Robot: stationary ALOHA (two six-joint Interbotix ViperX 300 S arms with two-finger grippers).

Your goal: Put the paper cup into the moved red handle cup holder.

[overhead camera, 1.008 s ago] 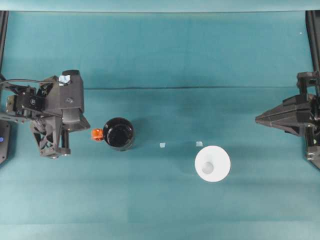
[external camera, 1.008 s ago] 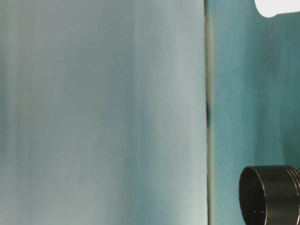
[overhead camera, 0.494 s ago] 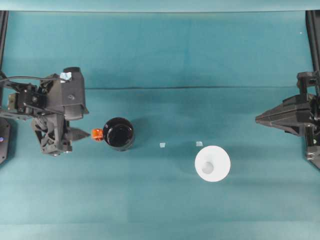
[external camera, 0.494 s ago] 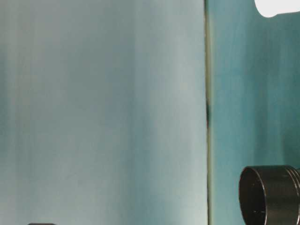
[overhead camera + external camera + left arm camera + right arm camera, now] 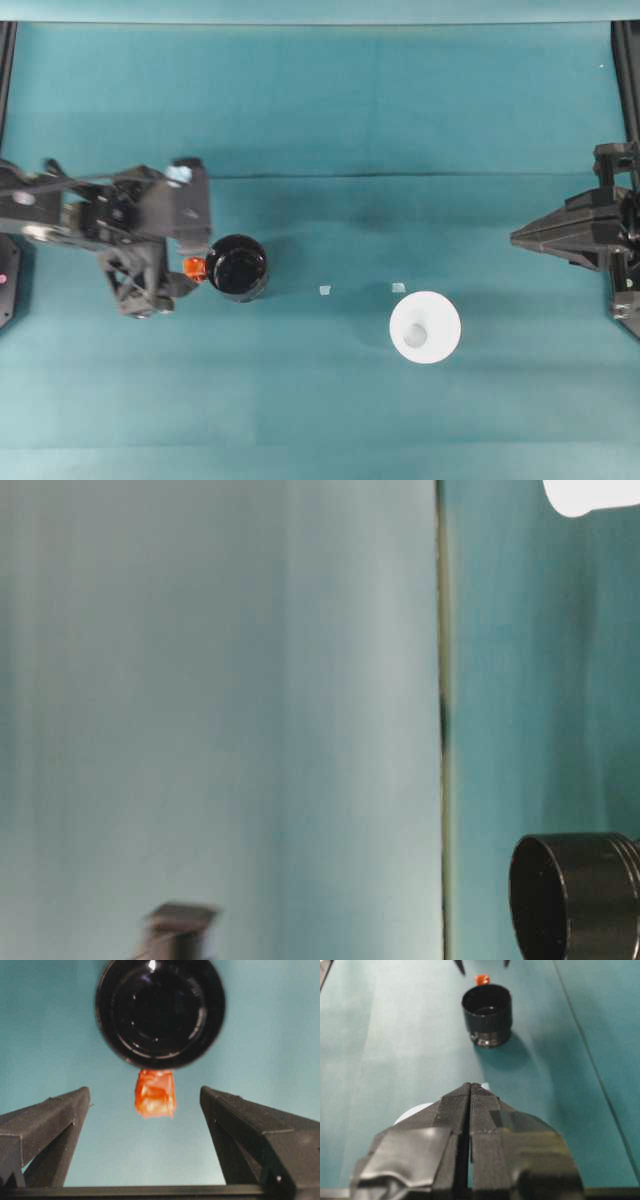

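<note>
The paper cup (image 5: 425, 327) is probably very light and thin-walled, so a strong squeeze could dent it. I think the rim is the best place to take it, with one finger inside and one outside, because the rim is the stiffest part. The wall tapers to a smaller base, so a grip on the side may slide.

The red handle cup holder (image 5: 237, 267) looks hard and glossy, perhaps a little slippery. Its small orange-red tab (image 5: 155, 1093) seems the natural place to hold it.

The paper cup is plain white, round, open side up. It stands at the lower right of the middle in the overhead view, well apart from the holder, which stands left of the middle. Two small pale marks (image 5: 325, 290) lie on the teal worktop (image 5: 350, 120) between them.

The left tool (image 5: 145, 1110) has its fingers spread wide, one on each side of the tab and not touching it. The right tool (image 5: 470, 1087) has its fingers pressed together with nothing between them, and waits at the right edge of the overhead view.
</note>
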